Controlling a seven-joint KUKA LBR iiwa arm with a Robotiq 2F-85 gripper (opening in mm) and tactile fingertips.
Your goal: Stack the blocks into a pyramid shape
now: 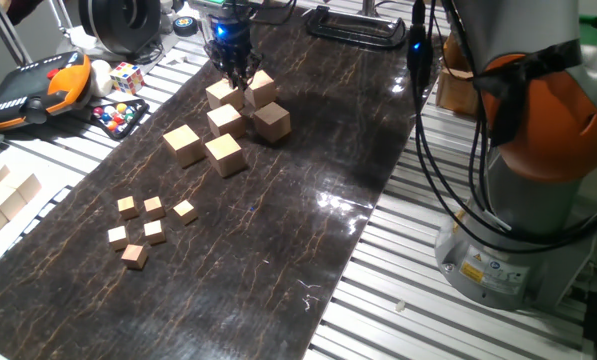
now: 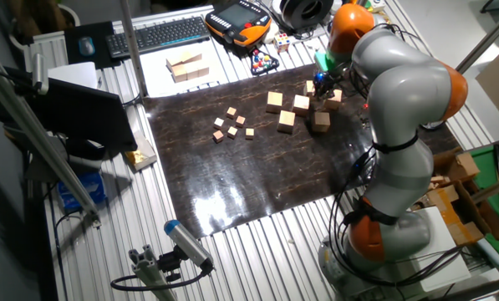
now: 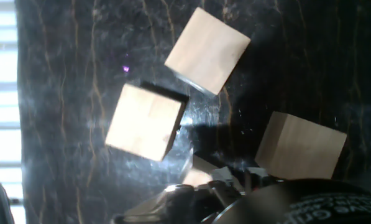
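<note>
The blocks point(image 1: 224, 153) are plain tan wood cubes (all alike), close below the pincer point(image 1: 238, 74). Its tips hide between two blocks. I cannot tell if it grips anything.

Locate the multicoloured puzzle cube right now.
In one fixed view the puzzle cube sits off the dark mat on the slatted table, upper left, between the orange-and-black pendant and the gripper.
</note>
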